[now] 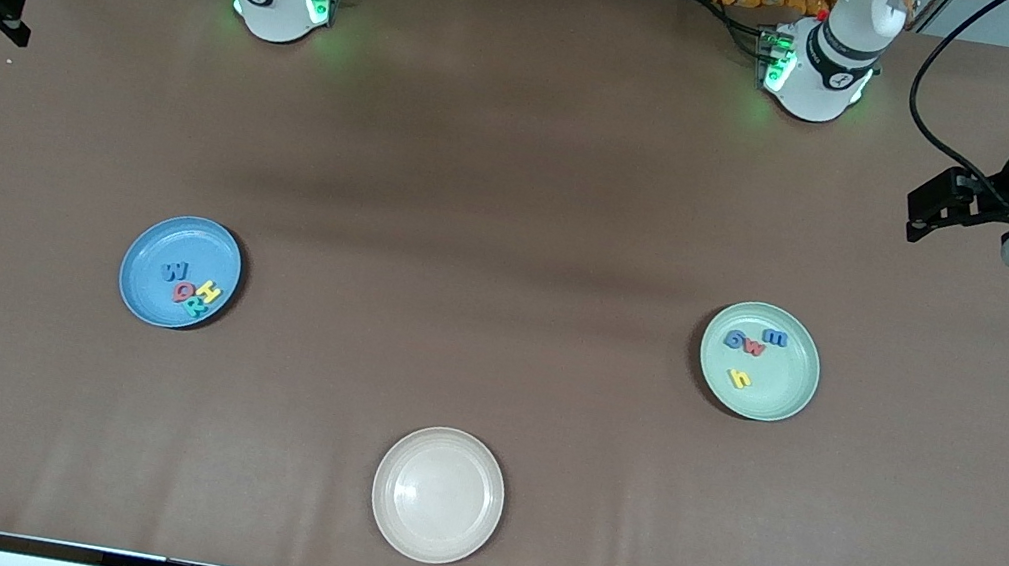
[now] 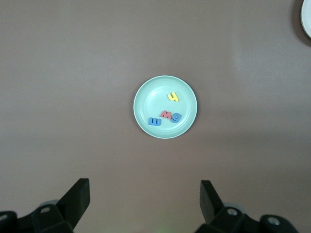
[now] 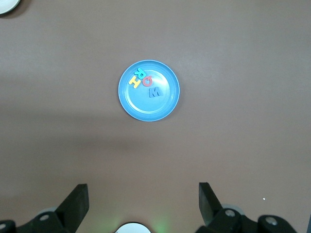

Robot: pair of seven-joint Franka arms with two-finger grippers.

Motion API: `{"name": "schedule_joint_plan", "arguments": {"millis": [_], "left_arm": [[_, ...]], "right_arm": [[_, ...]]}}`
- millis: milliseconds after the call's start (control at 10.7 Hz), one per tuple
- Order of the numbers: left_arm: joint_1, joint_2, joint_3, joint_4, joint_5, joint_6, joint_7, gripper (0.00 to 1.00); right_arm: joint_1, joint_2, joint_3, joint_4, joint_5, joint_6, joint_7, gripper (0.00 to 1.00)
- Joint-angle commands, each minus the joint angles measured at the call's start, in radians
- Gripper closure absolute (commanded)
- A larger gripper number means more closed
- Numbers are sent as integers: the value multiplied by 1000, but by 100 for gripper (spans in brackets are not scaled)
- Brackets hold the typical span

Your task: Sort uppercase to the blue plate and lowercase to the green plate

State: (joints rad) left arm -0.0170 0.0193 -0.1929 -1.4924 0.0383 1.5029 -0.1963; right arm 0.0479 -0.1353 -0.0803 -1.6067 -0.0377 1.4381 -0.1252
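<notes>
Front view says we're basically sorted: uppercase (image 1: 191,285) on blue plate (image 1: 144,292), lowercase (image 1: 753,351) on green plate (image 1: 790,399). Left gripper (image 2: 145,201) and right gripper (image 3: 143,201) hang high, fingers spread, holding nothing. Only risk we see: another descent nudging a plate.

Both arms are glossy white with black joint bands; green lights glow at their bases. A black cable loops beside the left arm. The left pincer (image 1: 923,210) and right pincer (image 1: 11,25) are matte black, with blocky fingers (image 2: 77,196).

Uppercase (image 1: 193,286) on blue plate (image 1: 143,299), lowercase (image 1: 754,348) on green plate (image 1: 784,403)
</notes>
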Motion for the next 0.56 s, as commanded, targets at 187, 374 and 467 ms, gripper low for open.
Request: {"name": "schedule_joint_plan", "arguments": {"millis": [187,374,467], "left_arm": [[3,11,1,24,-6,-21,21,0],[2,11,1,24,-6,-21,21,0],[0,13,1,24,-6,-21,21,0]], "right_arm": [[-7,-3,5,7,15,-7,-8,0],[-7,-1,4,7,13,-10,-1,0],[-10,-1,4,7,13,-10,-1,0]]}}
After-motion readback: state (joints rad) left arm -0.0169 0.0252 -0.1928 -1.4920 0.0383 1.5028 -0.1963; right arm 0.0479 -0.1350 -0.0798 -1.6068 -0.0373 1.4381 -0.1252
